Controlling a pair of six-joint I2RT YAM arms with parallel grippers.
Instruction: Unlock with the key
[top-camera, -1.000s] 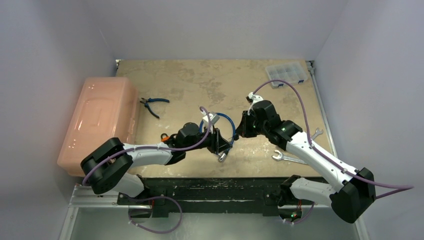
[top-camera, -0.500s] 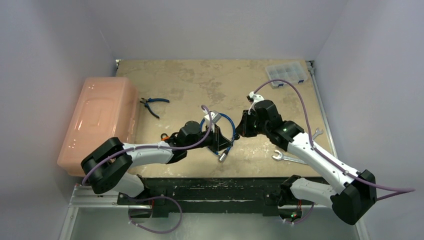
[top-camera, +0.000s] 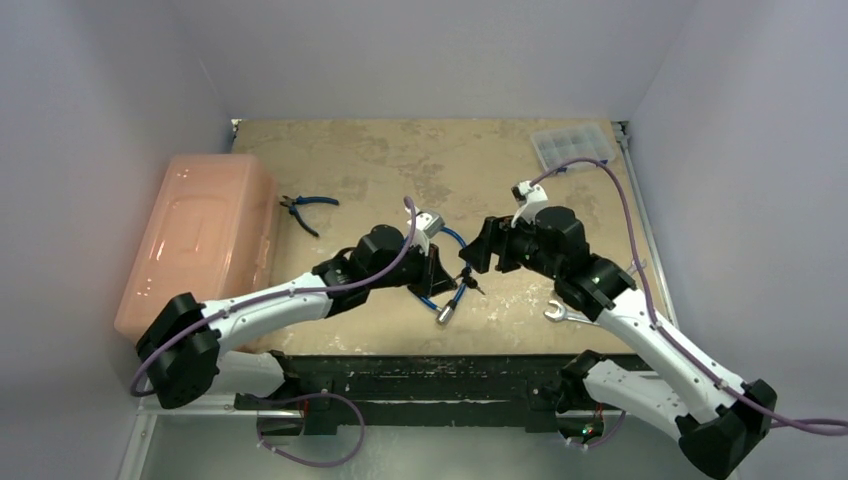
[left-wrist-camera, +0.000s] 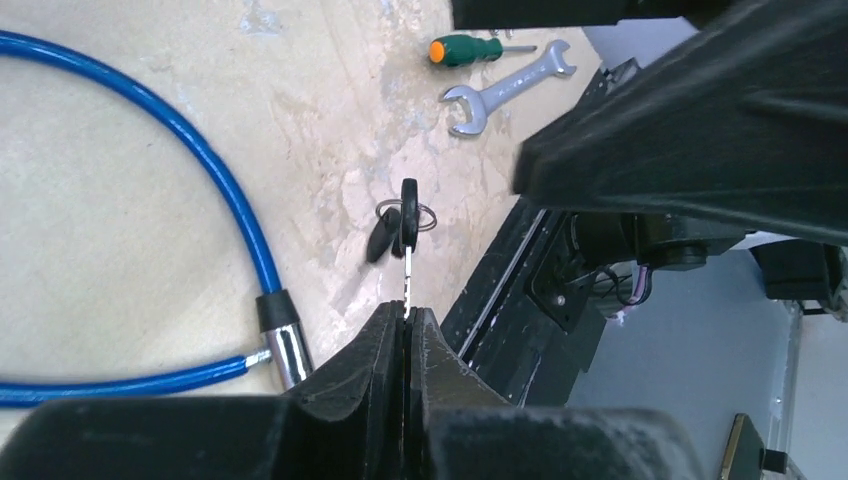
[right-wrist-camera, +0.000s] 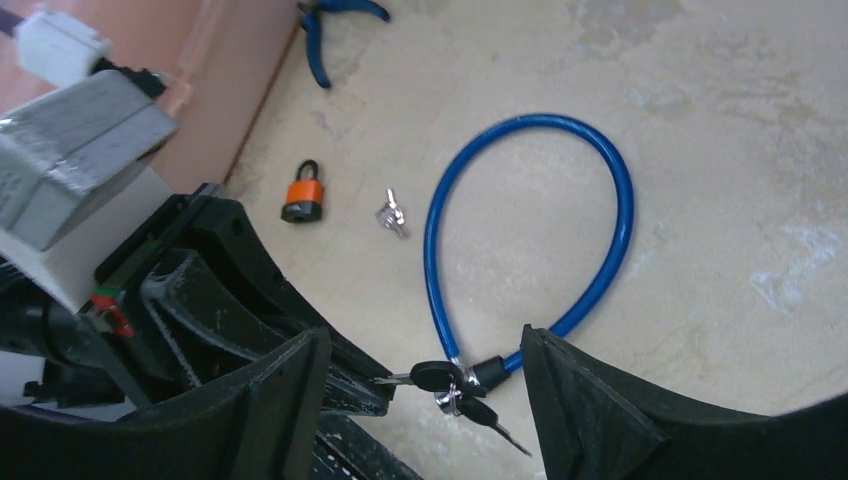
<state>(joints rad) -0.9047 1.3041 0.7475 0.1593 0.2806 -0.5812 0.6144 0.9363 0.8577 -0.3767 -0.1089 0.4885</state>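
Two tools, left tool (left-wrist-camera: 405, 320) clenched on key (left-wrist-camera: 408, 222) blade, right tool (right-wrist-camera: 425, 352) released, straddling key head

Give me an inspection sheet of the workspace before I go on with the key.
Surface: worn, stained beige tabletop.
Job's things: key bunch, held by one blade; blue cable lock lying on tabletop; orange padlock lying apart.
Clutter: blue pliers, spanner, screwdriver, pink toolbox, clear organiser box, small spare keys.
Grippers: left gripper shut on key bunch; right gripper open, jaws either side of the bunch.
Cables: purple cable along each arm.
Surroundings: plain grey walls.
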